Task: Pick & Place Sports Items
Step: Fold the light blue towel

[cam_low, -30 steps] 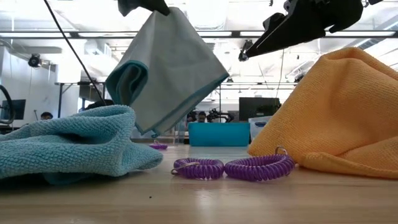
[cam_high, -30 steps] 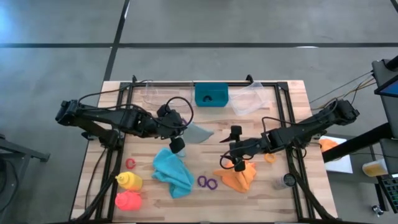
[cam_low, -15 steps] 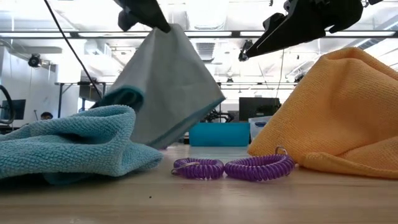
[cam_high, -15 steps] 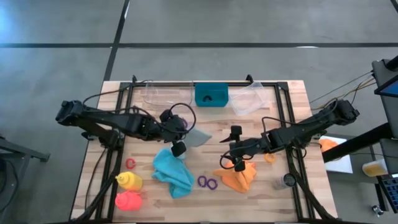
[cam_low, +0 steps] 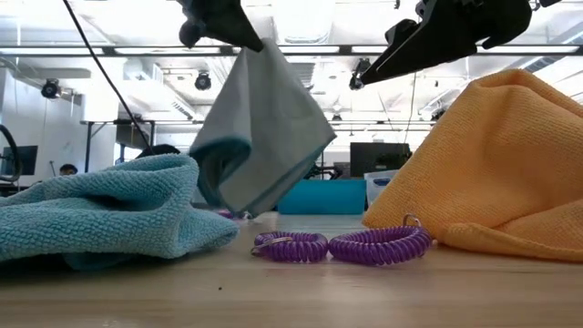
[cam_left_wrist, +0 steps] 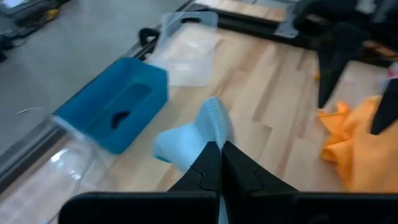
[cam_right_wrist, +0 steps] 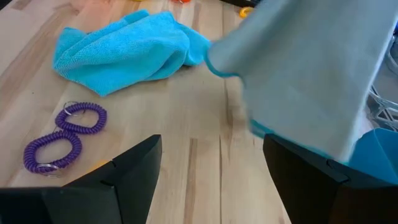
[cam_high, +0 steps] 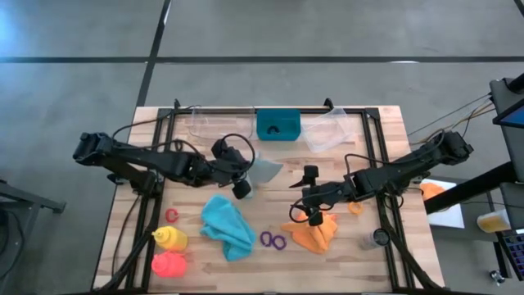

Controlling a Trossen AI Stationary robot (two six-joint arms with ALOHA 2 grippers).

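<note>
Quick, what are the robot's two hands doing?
Left hand: closed, holding the pale blue cloth in the air.
Right hand: open, empty.

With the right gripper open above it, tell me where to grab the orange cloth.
Take the orange cloth at its raised peak, coming straight down from above. In the low view it stands in a tall bunched mound, so the fold on top gives the open right gripper something to pinch. Keep off its lower edge beside the purple rings.

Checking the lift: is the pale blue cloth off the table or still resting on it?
Off the table. The left tool pinches the pale blue cloth at its top, and it hangs folded, its lowest edge above the wood.
</note>
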